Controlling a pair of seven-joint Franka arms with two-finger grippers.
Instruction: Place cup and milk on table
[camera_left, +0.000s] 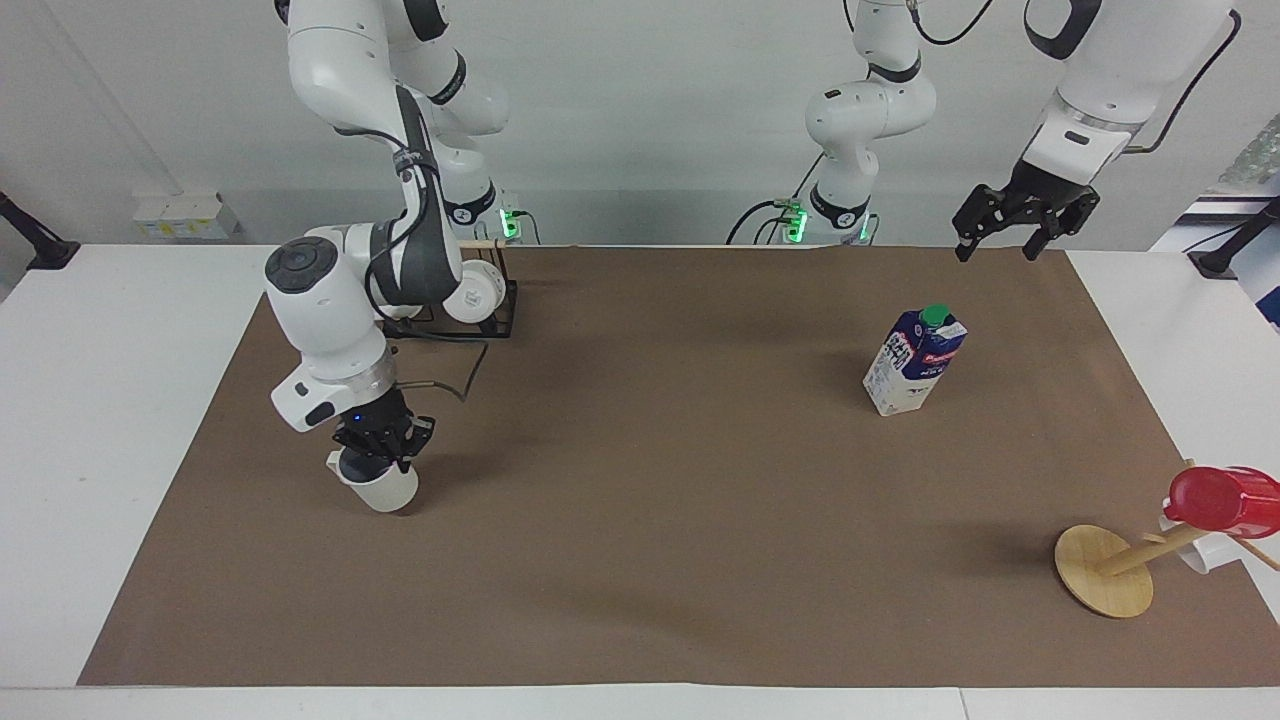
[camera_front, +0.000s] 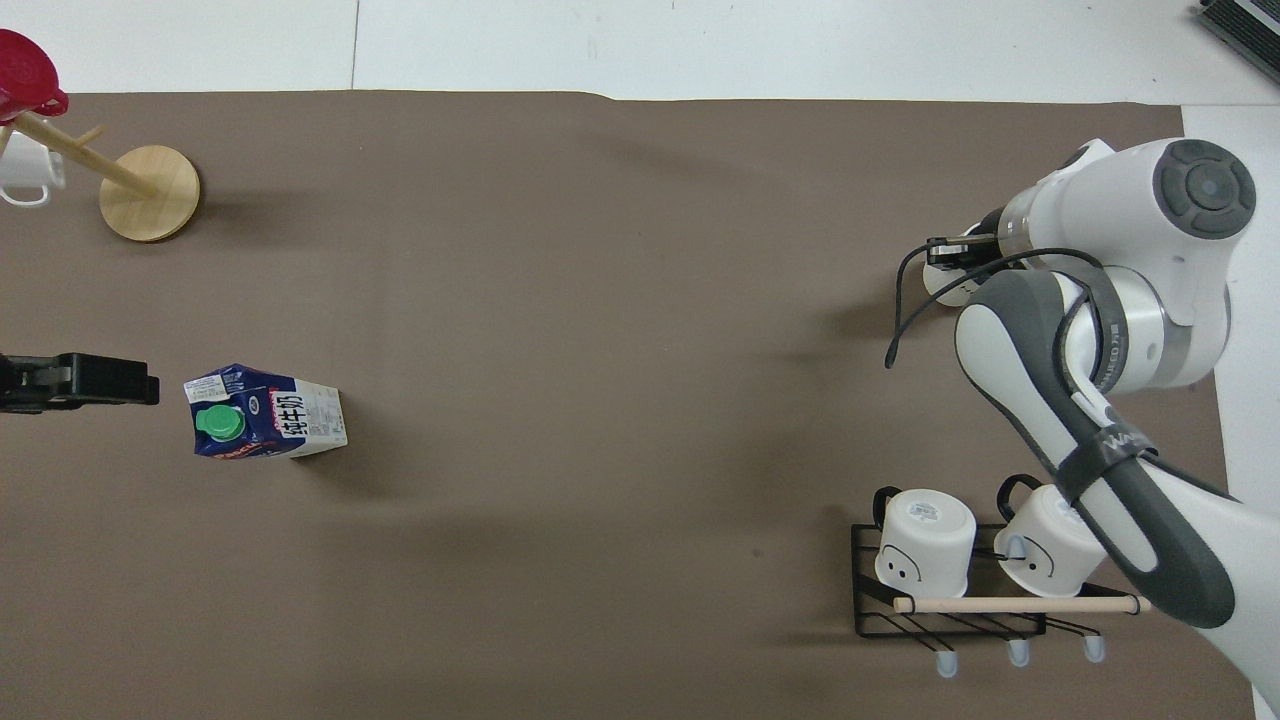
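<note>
The cup (camera_left: 384, 490), off-white with a bluish-grey inside, is at the right arm's end of the table (camera_left: 100, 420), just above the brown paper and tilted. My right gripper (camera_left: 377, 447) is shut on the cup's rim from above. In the overhead view the arm hides most of the cup (camera_front: 944, 287) and the right gripper (camera_front: 950, 250). The milk (camera_left: 915, 360) stands upright on the paper toward the left arm's end, also seen in the overhead view (camera_front: 265, 412). My left gripper (camera_left: 998, 246) (camera_front: 150, 377) hangs open and empty, high over the paper beside the milk.
A black wire rack (camera_front: 870, 600) with two upturned white mugs (camera_front: 925, 540) stands near the right arm's base. A wooden mug tree (camera_left: 1105, 572) holding a red cup (camera_left: 1220, 498) and a white mug stands at the left arm's end.
</note>
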